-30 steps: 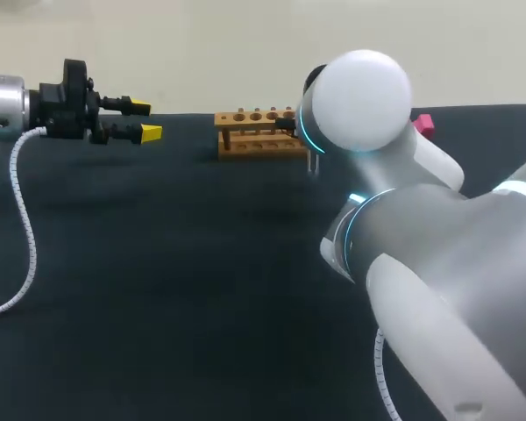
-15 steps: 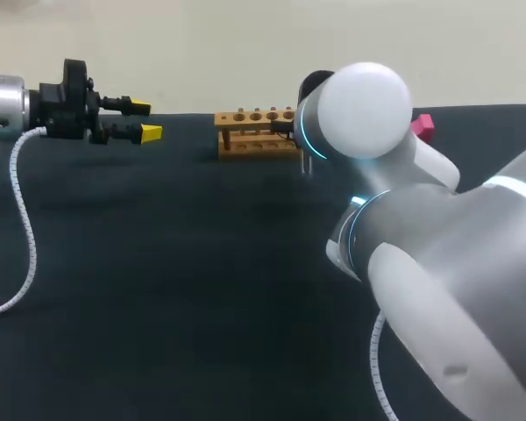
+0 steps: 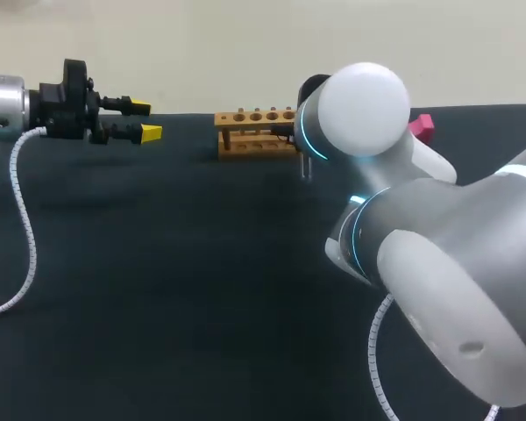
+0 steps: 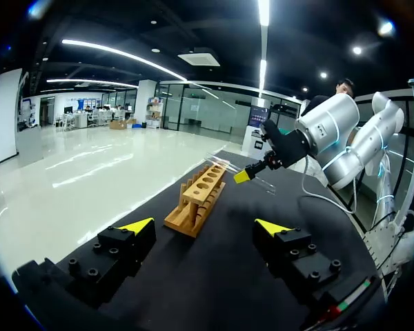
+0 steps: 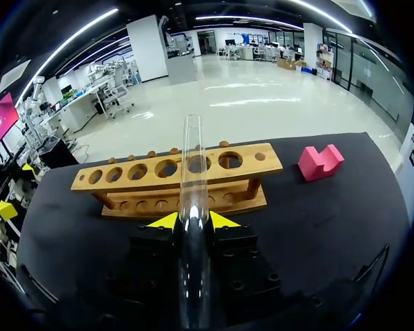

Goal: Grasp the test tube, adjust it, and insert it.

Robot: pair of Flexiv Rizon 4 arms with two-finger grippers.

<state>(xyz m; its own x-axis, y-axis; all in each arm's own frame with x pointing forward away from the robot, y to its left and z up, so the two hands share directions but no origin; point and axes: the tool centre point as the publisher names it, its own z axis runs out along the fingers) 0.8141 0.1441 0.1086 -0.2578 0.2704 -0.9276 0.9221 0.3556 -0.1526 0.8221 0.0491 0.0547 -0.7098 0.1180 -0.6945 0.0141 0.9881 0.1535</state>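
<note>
Right wrist view: grips the glass test tube from both sides with the right fingers, open end reaching toward the wooden rack, not in any hole. Rack near the table's far edge, pink block beside its end. Holds left fingers spread wide, empty, above the far left corner.

No legible text or labels

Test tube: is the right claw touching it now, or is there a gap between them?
Touching. The right wrist view shows the right claw shut on the test tube, pressing against the glass from both sides.
</note>
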